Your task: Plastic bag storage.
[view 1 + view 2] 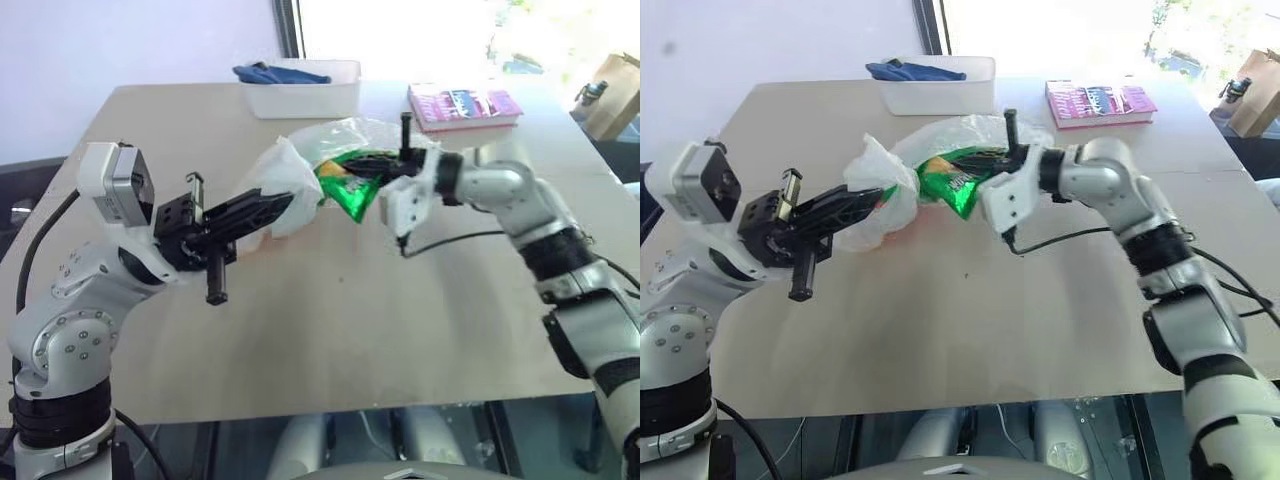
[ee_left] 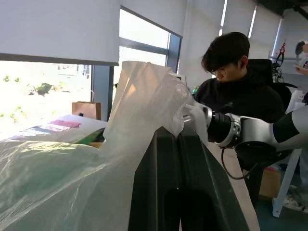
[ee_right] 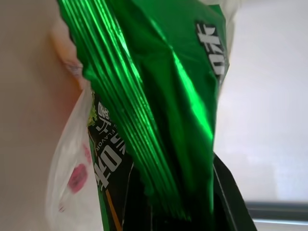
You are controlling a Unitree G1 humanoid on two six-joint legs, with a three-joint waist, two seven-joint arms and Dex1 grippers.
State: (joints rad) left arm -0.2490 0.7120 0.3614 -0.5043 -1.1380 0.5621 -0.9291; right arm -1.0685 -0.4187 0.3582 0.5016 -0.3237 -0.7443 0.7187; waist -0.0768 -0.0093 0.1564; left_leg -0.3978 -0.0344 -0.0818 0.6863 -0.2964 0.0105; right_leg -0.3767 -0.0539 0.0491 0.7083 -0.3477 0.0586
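— While the left gripper [image 1: 262, 207] pinches the rim of the plastic bag [image 1: 290, 180], where does that bag sit?

— It hangs above the middle of the tan table [image 1: 330, 330], lifted off the surface between the two arms. Its translucent white film billows up and back from the left fingers, which are clamped together on a fold of it; the left wrist view shows the film rising from the tips of both black fingers [image 2: 163, 187].

— And the right gripper [image 1: 985, 165]?

— Its fingers are closed on a shiny green chip packet [image 1: 950, 185], which it holds at the bag's open mouth. The packet's lower corner pokes out below the film, while its upper part lies behind the translucent plastic. In the right wrist view the green foil [image 3: 159, 96] runs up from between the fingers, with the white film and a pink print beside it.

— What else is around?

— A white rectangular tray [image 1: 310, 95] with a blue cloth [image 1: 275, 73] inside stands at the table's far edge, and a pink book [image 1: 465, 105] lies well to its right. A person in a dark top [image 2: 240, 91] sits past the table, beyond the right arm.
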